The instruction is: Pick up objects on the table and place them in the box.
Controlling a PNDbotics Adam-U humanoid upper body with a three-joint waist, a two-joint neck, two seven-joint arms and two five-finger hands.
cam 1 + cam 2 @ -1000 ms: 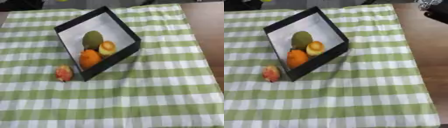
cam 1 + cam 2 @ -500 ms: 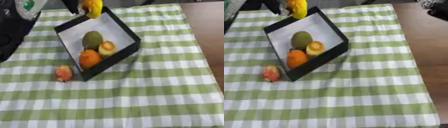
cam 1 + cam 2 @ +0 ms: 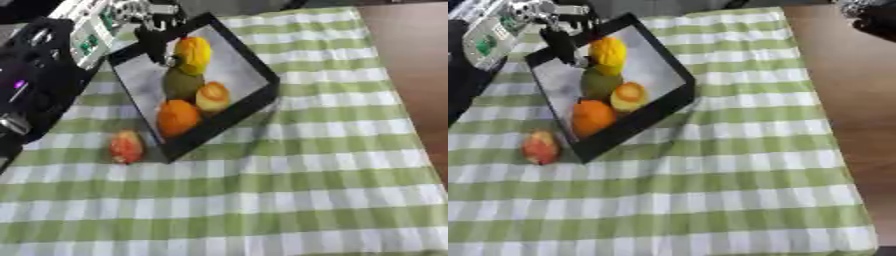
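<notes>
Across the whole work area spreads a green-and-white checked tablecloth [image 3: 289, 200], with a bare brown table [image 3: 842, 90] surface showing along the right side. On the cloth, toward the upper left, sits the black box [image 3: 259, 95] with a pale grey floor, turned at an angle so one corner points down toward the near edge. From the upper left the robot's left arm [image 3: 44, 65], black with a pale panel, reaches over the box's far-left wall and covers part of that corner. At its end the left hand [image 3: 157, 37] hangs over the box interior with dark fingers spread open, letting go of a yellow fruit [image 3: 193, 52], which is just above the box floor and touches or nearly touches the fruit below it. Inside the box lie a dull green fruit [image 3: 182, 84], an orange [image 3: 178, 117] against the near-left wall, and a smaller yellow-orange fruit [image 3: 213, 96] just beside them toward the right wall. Outside the box, just beside its lower-left wall, a red-and-yellow fruit [image 3: 126, 147] rests on the cloth. At the upper right corner of the right eye view a dark part of the right hand [image 3: 872, 15] shows; whether its fingers are spread or curled cannot be told.
</notes>
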